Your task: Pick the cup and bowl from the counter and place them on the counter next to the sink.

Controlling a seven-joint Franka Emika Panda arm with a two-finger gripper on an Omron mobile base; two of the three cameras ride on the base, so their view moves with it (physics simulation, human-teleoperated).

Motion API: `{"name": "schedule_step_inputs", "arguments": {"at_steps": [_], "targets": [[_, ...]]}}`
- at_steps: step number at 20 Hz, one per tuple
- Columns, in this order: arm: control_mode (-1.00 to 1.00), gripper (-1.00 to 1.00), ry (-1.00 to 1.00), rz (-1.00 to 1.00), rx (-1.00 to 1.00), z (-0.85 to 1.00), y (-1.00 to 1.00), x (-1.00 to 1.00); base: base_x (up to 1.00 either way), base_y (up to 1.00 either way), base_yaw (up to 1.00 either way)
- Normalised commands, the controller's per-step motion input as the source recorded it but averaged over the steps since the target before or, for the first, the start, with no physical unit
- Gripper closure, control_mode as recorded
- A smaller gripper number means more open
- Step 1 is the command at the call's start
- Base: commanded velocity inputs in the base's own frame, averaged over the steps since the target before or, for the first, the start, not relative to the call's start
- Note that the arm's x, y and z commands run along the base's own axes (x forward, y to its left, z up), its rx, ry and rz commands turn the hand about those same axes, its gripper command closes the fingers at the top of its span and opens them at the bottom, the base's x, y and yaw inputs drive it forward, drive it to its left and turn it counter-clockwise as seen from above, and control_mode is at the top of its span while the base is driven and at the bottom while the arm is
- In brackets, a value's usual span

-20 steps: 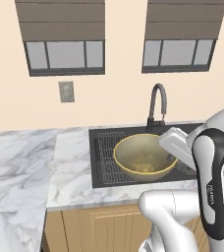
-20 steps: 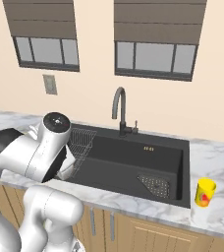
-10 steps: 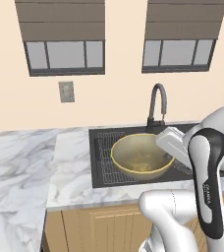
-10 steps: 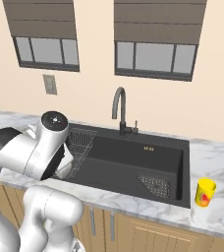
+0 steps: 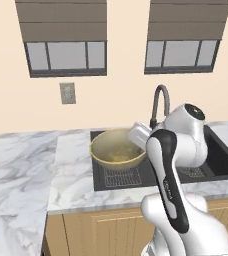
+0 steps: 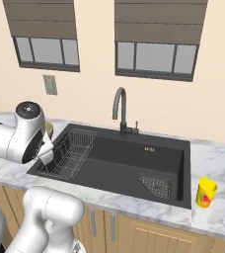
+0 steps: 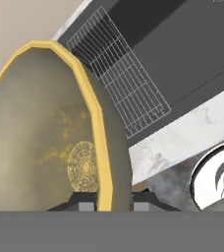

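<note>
- Gripper [image 7: 114,203] pinches the bowl [image 5: 117,148] by its rim, one finger either side.
- Bowl looks rigid, smooth, likely slippery; the rim suits grasping.

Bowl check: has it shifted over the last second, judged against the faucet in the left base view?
Yes. The bowl, gripped at its rim by the tool, has moved left, away from the faucet, and now overhangs the sink's left edge toward the counter.
</note>
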Motion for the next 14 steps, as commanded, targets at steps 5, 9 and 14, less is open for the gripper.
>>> {"name": "schedule_step_inputs", "arguments": {"at_steps": [5, 9, 14], "targets": [[-1.0, 1.0, 0.0, -0.08, 0.0, 0.0, 0.13, 0.49, 0.0, 0.0, 0.0], [-1.0, 1.0, 0.0, 0.01, 0.0, -0.08, 0.35, 0.33, 0.0, 0.0, 0.0], [-1.0, 1.0, 0.0, 0.09, 0.0, -0.13, 0.43, 0.32, 0.0, 0.0, 0.0]]}}
